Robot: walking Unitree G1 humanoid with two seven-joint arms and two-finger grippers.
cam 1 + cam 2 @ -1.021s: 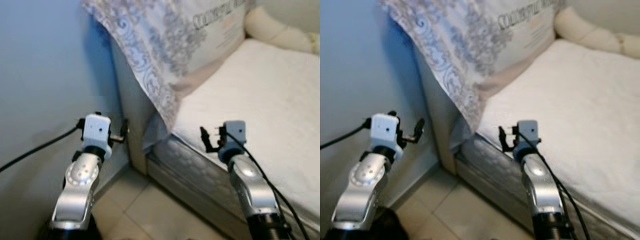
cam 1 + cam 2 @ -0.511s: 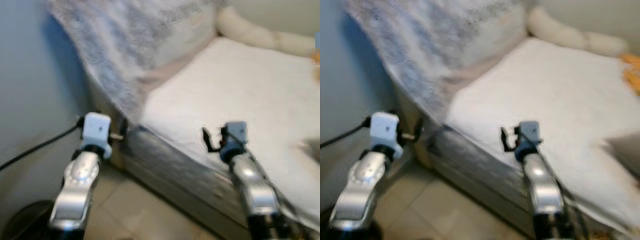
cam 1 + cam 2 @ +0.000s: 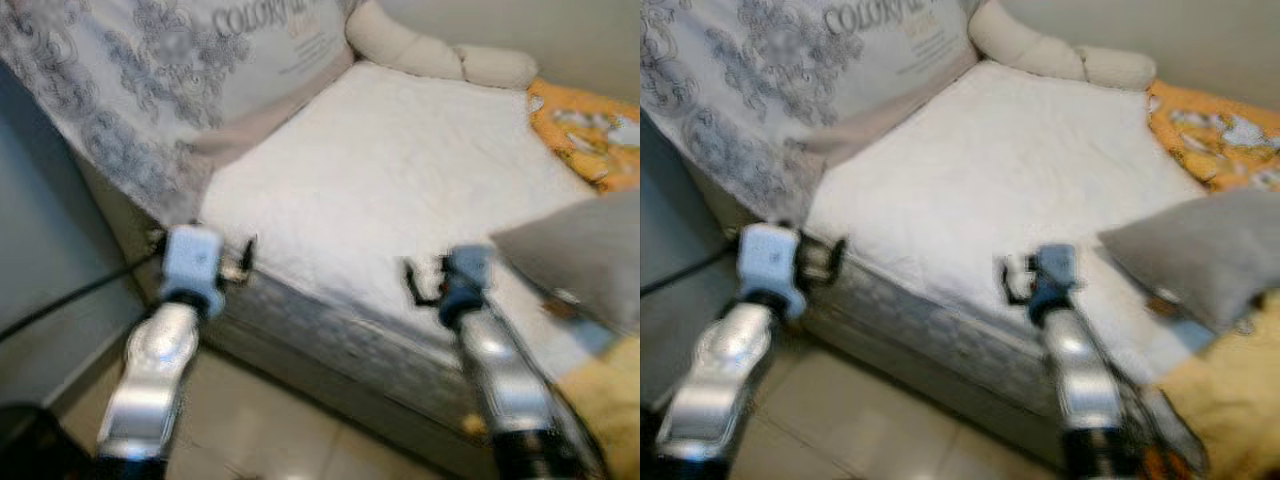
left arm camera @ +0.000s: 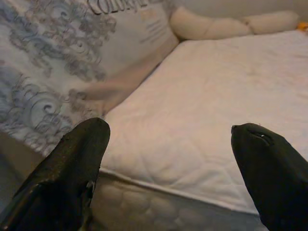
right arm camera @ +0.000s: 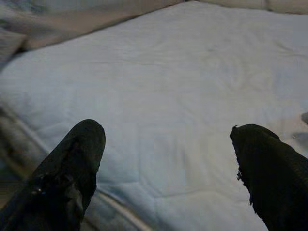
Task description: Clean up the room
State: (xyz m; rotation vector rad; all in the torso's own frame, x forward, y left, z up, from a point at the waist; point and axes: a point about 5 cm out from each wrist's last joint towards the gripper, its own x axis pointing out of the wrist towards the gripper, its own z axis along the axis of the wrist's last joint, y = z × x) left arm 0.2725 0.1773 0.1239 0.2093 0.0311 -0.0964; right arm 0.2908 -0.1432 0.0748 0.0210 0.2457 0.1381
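A bed with a bare white quilted mattress (image 3: pixel 380 170) lies before me. A large grey-patterned pillow (image 3: pixel 150 70) leans at its head, and a cream bolster (image 3: pixel 430 55) runs along the far side. A grey pillow (image 3: pixel 580 255) and an orange patterned cloth (image 3: pixel 585 135) lie on the right. My left gripper (image 3: pixel 243 262) hovers at the mattress's near corner, open and empty, its fingers (image 4: pixel 77 159) wide apart. My right gripper (image 3: pixel 418 283) is held over the near edge, also open with nothing between its fingers (image 5: pixel 72 159).
Something yellow (image 3: pixel 605 400) lies at the lower right by the bed's edge. A pale wall (image 3: pixel 40 260) stands close on the left, with a black cable (image 3: pixel 70 300) running in front of it to my left gripper. Tiled floor (image 3: pixel 290 430) shows in front of the bed frame.
The camera has swung right along the bed, bringing the grey pillow, orange cloth and yellow thing into view. Both arms keep the same pose, grippers still open.
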